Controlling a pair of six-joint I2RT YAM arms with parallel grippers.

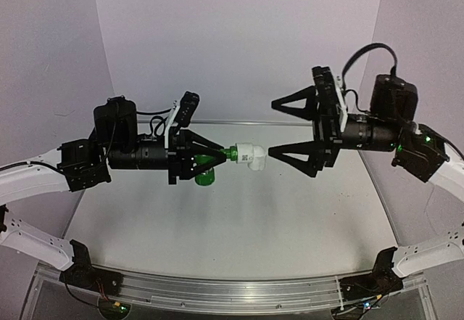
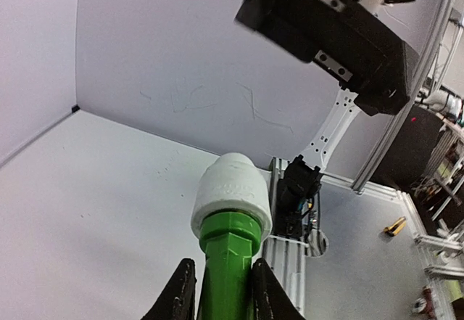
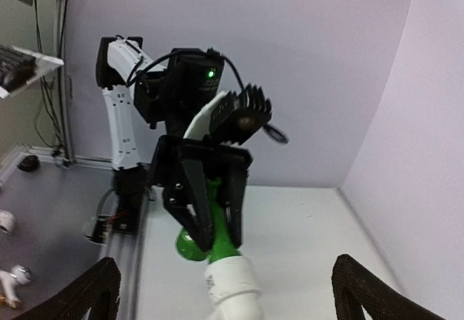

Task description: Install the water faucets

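With the left gripper (image 1: 220, 153) clamped on the small green plastic T-shaped tap (image 1: 206, 173) in mid-air, its stubby white cylindrical fitting (image 1: 250, 155) (right gripper (image 1: 273, 127) gaping just beside) could drop off if only loosely seated.

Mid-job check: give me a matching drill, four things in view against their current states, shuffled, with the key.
Things:
1. left gripper
2. right gripper
3. green tap
4. white fitting

States:
A. sitting on the tap's end
B. wide open, holding nothing
C. shut on the green tap
D. clamped in a gripper

Pairs: 1-C, 2-B, 3-D, 4-A
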